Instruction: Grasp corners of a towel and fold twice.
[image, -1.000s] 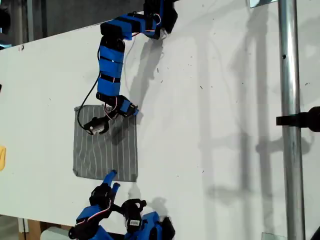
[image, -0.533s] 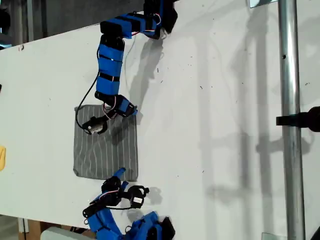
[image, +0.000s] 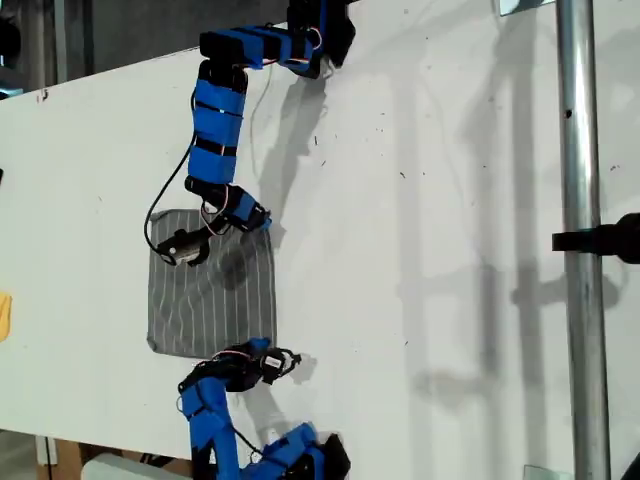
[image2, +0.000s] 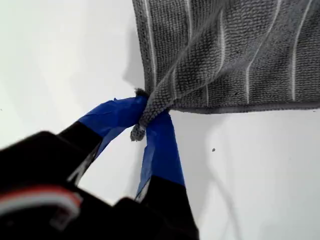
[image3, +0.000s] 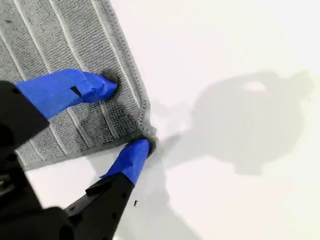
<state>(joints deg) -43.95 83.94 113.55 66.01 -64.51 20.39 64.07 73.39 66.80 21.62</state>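
The grey striped towel (image: 210, 290) lies flat on the white table toward the exterior view's left. My first gripper (image: 258, 220) is on the arm reaching from the far edge. It is at the towel's far corner on the exterior view's right. My first gripper (image2: 145, 117) is shut on that corner (image2: 137, 131), and the cloth (image2: 235, 55) is pulled into a small peak. My second gripper (image: 268, 357), on the near arm, is at the near corner on the same side. My second gripper (image3: 127, 116) is open; one fingertip (image3: 102, 85) rests on the towel (image3: 50, 45), the other beside the corner (image3: 149, 142).
A small yellow object (image: 3, 315) shows at the exterior view's left edge. A metal pole (image: 578, 200) with a black clamp (image: 600, 240) runs down the exterior view's right. The white table (image: 430, 250) spreads between the towel and the pole.
The near arm swung along the towel's near edge to its corner on the exterior view's right. The far arm rose slightly, still at its corner.
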